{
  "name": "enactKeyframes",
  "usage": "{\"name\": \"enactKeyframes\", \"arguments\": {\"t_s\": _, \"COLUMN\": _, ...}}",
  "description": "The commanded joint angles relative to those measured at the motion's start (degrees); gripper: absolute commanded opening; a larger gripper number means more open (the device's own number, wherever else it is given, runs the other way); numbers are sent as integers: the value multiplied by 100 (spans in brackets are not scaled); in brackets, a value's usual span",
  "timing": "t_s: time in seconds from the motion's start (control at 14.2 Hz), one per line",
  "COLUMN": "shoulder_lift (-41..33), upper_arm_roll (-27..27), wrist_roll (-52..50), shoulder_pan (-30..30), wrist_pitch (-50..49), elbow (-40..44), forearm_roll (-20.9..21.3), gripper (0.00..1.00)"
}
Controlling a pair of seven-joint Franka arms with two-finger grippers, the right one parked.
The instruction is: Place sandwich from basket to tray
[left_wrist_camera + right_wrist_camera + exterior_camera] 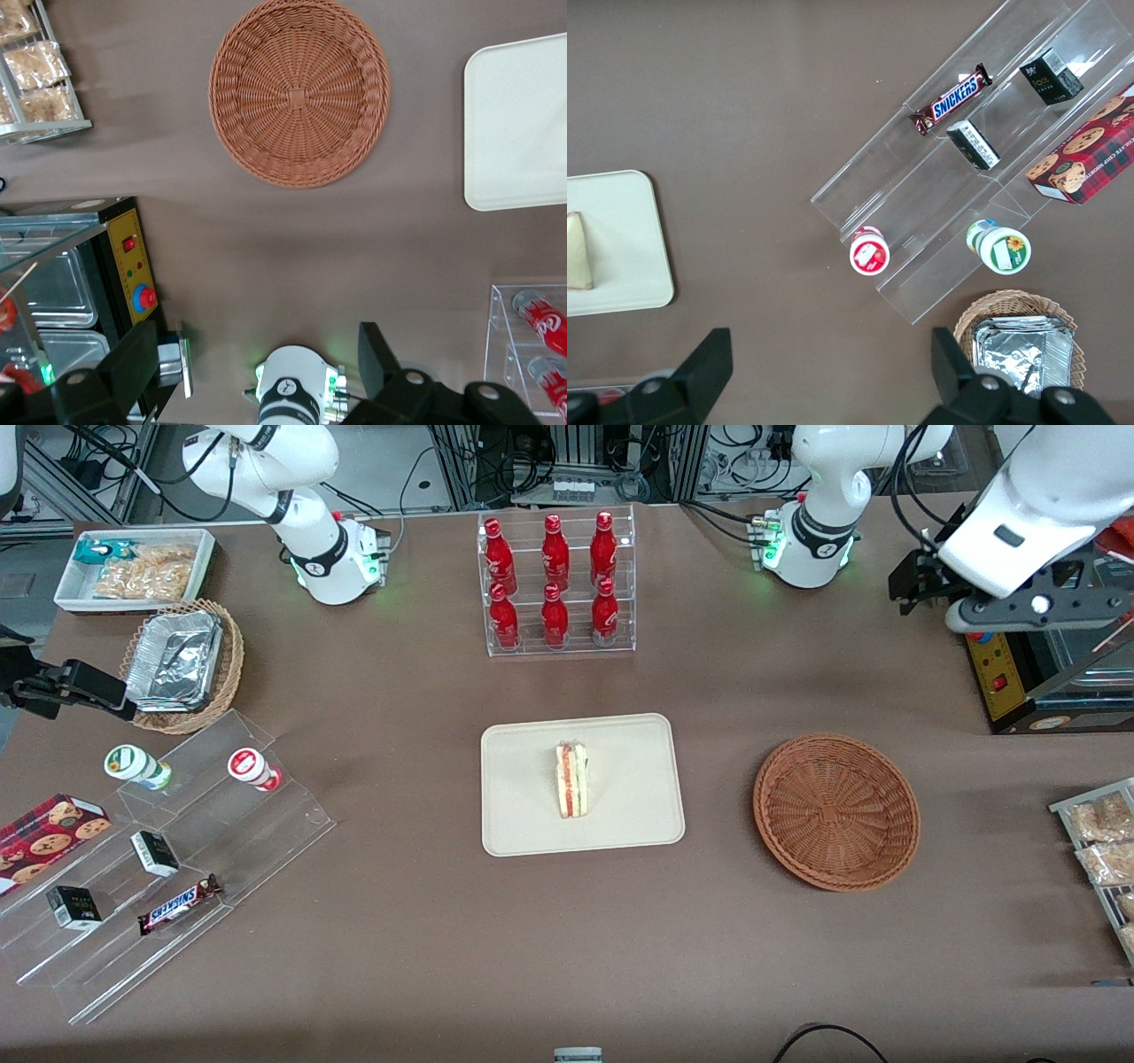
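Sandwich (572,780) on tray (523,815); end effector (257,372) open, partly cropped.

- The working arm (1019,522) is glossy white with rounded, bulbous shells, and black bands ring its joints.
- Its round white base (811,549) stands at the bench edge farthest from the front camera; green lights glow on it, and black cables trail off from it.
- A grey bar with a round white stud (1041,605) crosses under the wrist.
- The hand (257,354) is matt black, with two flat, wedge-shaped fingers (379,354) standing well apart; round silver screw heads show near their roots.
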Motion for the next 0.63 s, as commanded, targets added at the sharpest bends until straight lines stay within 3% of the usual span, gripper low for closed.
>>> {"name": "enactKeyframes", "arguments": {"t_s": 0.0, "shoulder_lift": 167, "upper_arm_roll": -47, "wrist_roll": -13, "shoulder_pan": 22, "wrist_pitch": -254, "elbow": 251, "forearm_roll": -41, "gripper": 100}}
{"name": "enactKeyframes", "arguments": {"t_s": 0.28, "shoulder_lift": 290, "upper_arm_roll": 49, "wrist_roll": 4, "shoulder_pan": 40, "wrist_pitch": -351, "elbow": 136, "forearm_roll": -85, "gripper": 100}}
{"name": "enactKeyframes", "arguments": {"t_s": 0.49, "shoulder_lift": 282, "upper_arm_roll": 181, "wrist_roll": 22, "shoulder_pan": 328, "wrist_pitch": 130, "elbow": -275, "forearm_roll": -663, "gripper": 100}}
{"name": "enactKeyframes", "arguments": {"t_s": 0.56, "shoulder_lift": 247, "upper_arm_roll": 182, "wrist_roll": 48, "shoulder_pan": 347, "wrist_pitch": 263, "elbow": -442, "forearm_roll": -656, "gripper": 100}}
